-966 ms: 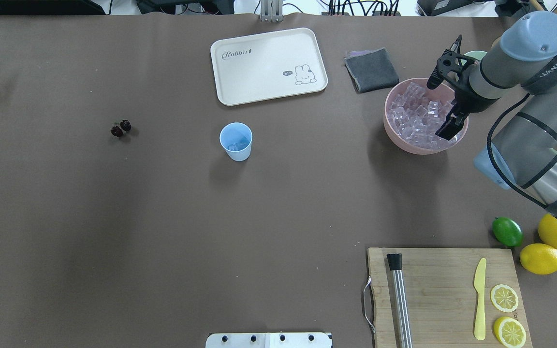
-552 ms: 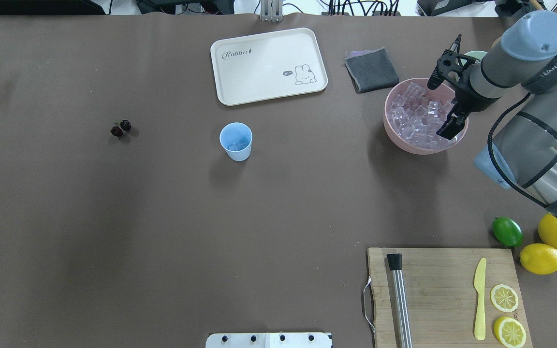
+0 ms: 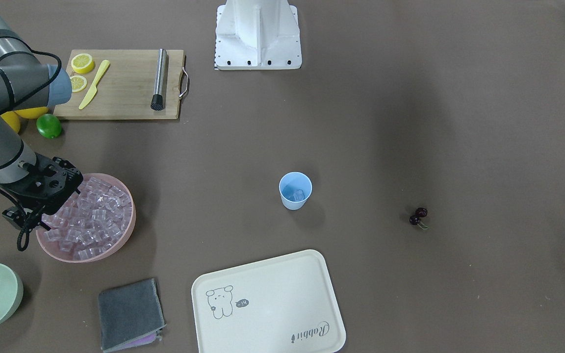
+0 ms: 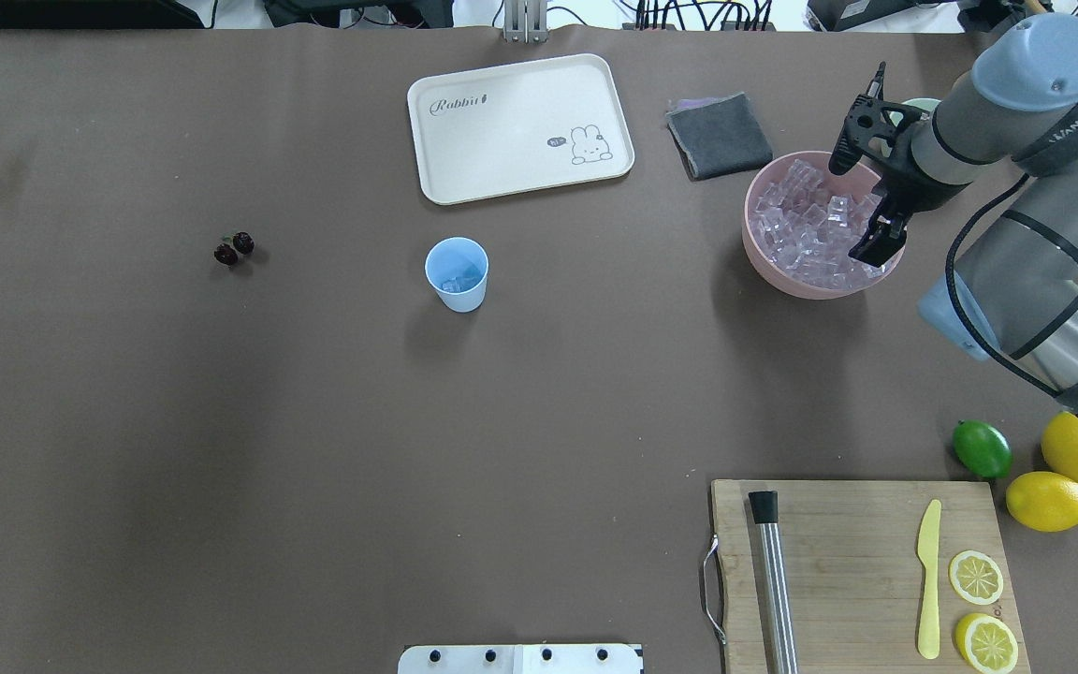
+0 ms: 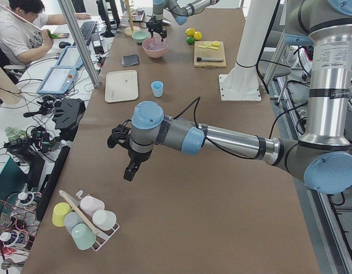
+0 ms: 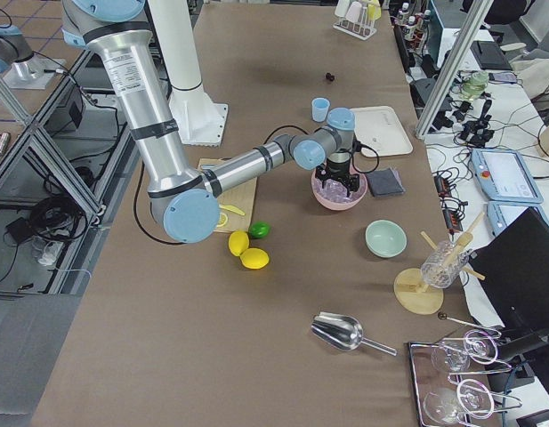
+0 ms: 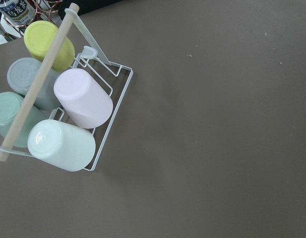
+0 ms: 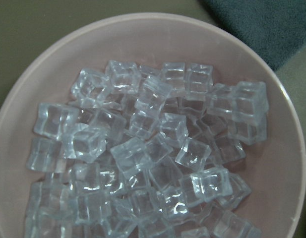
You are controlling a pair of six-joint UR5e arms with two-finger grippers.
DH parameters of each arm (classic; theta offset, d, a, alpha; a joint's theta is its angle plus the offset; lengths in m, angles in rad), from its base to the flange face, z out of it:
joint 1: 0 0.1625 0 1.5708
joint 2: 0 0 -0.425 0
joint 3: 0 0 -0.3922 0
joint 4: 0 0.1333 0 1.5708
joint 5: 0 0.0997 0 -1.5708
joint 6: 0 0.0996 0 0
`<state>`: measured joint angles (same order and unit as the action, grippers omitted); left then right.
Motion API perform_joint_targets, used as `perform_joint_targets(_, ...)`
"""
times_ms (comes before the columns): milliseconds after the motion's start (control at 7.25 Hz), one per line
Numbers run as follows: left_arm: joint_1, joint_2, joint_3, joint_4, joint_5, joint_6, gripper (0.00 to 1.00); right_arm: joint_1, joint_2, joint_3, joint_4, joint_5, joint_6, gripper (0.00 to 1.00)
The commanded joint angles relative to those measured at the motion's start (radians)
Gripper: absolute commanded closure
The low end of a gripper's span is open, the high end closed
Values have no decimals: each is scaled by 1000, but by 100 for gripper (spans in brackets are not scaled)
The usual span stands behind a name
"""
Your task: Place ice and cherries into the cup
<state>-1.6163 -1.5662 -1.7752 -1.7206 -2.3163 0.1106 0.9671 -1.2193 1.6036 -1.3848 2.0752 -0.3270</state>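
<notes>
The right hand (image 4: 876, 245) hangs over the right side of the pink bowl (image 4: 787, 285), fingertips above the ice (image 4: 806, 225). It is open. The cup (image 4: 457, 273) stands mid-table (image 4: 539, 421) and holds a few cubes. The cherries (image 4: 233, 248) lie well to its left. The left hand (image 5: 130, 171) hovers far left, likewise open.

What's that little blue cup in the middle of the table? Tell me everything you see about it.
The cup is small, pale blue and plastic-looking, with no handle, wider at the rim than the base. It stands upright on the brown table, near the cream tray but apart from it. A few clear ice cubes lie inside. The cherries sit well off to one side.
</notes>
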Motion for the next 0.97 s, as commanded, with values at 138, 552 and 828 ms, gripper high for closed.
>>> perform_joint_targets(138,-1,0,0,-10,0,-2,2,-4,0,-2,4,-3,-4,1)
perform_joint_targets(552,-2,0,-1,-10,0,-2,2,-2,0,-10,3,-7,-27,1)
perform_joint_targets(828,-2,0,0,-10,0,-2,2,-2,-5,-19,7,-15,-35,1)
